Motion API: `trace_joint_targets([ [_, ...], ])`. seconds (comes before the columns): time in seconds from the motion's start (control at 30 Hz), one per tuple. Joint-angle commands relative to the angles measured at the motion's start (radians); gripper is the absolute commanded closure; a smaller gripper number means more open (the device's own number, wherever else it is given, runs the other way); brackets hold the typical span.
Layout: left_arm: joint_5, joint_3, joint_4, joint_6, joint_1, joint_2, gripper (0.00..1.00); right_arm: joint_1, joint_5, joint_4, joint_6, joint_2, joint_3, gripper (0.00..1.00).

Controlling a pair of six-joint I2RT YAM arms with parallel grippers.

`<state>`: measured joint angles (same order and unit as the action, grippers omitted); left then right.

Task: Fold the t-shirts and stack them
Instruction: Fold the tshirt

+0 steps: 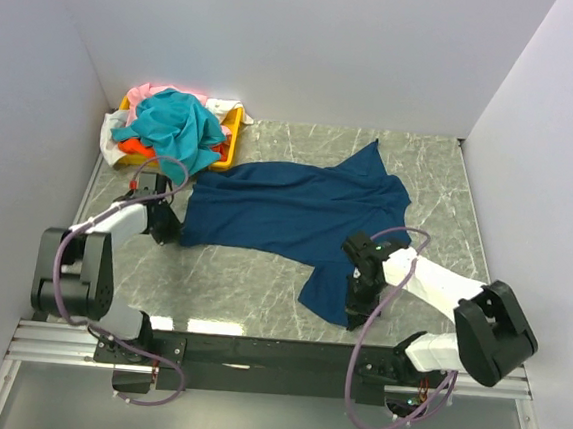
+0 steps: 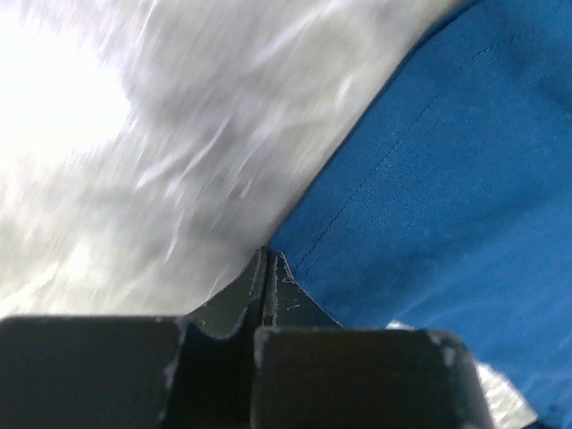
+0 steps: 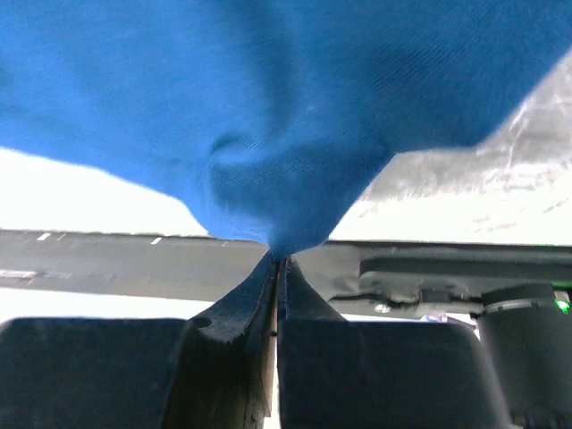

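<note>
The large navy t-shirt (image 1: 287, 210) lies spread across the middle of the table. My left gripper (image 1: 172, 230) is shut at the shirt's left hem corner; in the left wrist view the closed tips (image 2: 268, 257) meet the hem edge (image 2: 429, 179). My right gripper (image 1: 354, 316) is shut on the shirt's near right part, and a bunch of fabric (image 3: 277, 179) hangs from the pinched tips (image 3: 279, 259). The teal shirt (image 1: 174, 124) tops a pile with the orange (image 1: 142, 149), pink (image 1: 152, 90) and white (image 1: 112, 139) shirts at the back left.
The pile sits in a yellow tray (image 1: 231, 134) in the back left corner. White walls close in the left, back and right sides. The black rail (image 1: 274, 354) carrying the arm bases runs along the near edge.
</note>
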<state>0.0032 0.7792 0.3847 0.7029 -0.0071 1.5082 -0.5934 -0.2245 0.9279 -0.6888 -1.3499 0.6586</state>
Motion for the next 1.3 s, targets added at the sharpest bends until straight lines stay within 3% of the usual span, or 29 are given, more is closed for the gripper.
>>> trace_joint_targets([
  [0.0,0.001,-0.032,0.126,0.044,0.004,-0.107,0.99,-0.008,0.028,0.119,0.029,0.066,0.081,1.0],
  [0.3,-0.04,-0.052,0.282,0.082,0.004,-0.305,1.0,-0.008,0.022,0.265,0.044,0.13,0.111,1.0],
  [0.6,-0.08,0.005,0.431,0.086,0.004,-0.408,0.99,-0.008,0.017,0.4,0.015,0.259,0.122,1.0],
  [1.03,-0.088,-0.008,0.549,0.099,0.004,-0.548,1.0,-0.009,-0.027,0.508,-0.048,0.416,0.142,1.0],
  [1.27,-0.1,-0.024,0.603,0.106,0.004,-0.602,1.0,-0.013,-0.134,0.514,-0.104,0.479,0.159,1.0],
])
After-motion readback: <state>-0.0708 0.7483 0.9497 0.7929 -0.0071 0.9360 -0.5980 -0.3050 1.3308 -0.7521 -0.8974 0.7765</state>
